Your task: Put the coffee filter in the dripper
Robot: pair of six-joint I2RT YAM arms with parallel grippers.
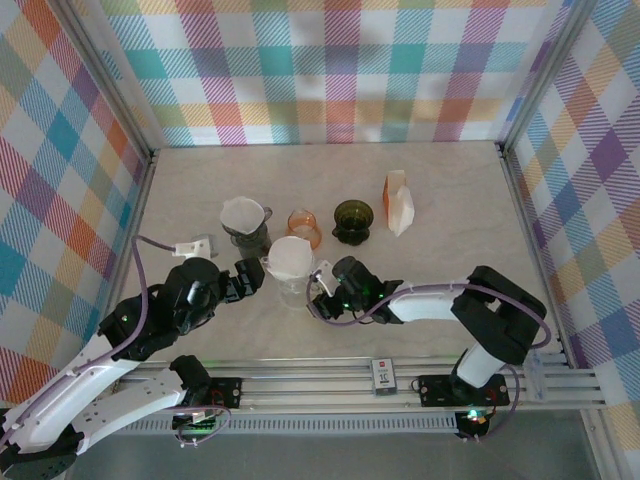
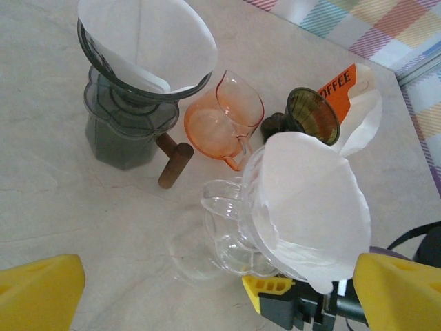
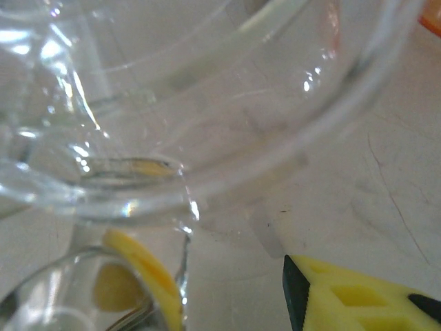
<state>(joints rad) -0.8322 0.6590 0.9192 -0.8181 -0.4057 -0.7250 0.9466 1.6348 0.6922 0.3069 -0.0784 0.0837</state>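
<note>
A clear glass dripper (image 1: 288, 290) stands front of centre with a white coffee filter (image 1: 291, 257) seated in its cone. In the left wrist view the dripper (image 2: 234, 234) leans to the right under the filter (image 2: 310, 200). My right gripper (image 1: 322, 298) is part open at the dripper's lower part. In the right wrist view one finger (image 3: 141, 269) shows through the glass (image 3: 138, 186) and the other finger (image 3: 351, 296) sits just outside it; the gripper (image 3: 224, 283) straddles the wall. My left gripper (image 1: 252, 278) stands wide open just left of the dripper, holding nothing (image 2: 220, 296).
Behind stand a grey dripper (image 1: 245, 222) with its own filter, an orange jug (image 1: 304, 226) and a dark green dripper (image 1: 352, 220). A pack of filters (image 1: 399, 201) stands at the back right. Checked walls close in the table on three sides.
</note>
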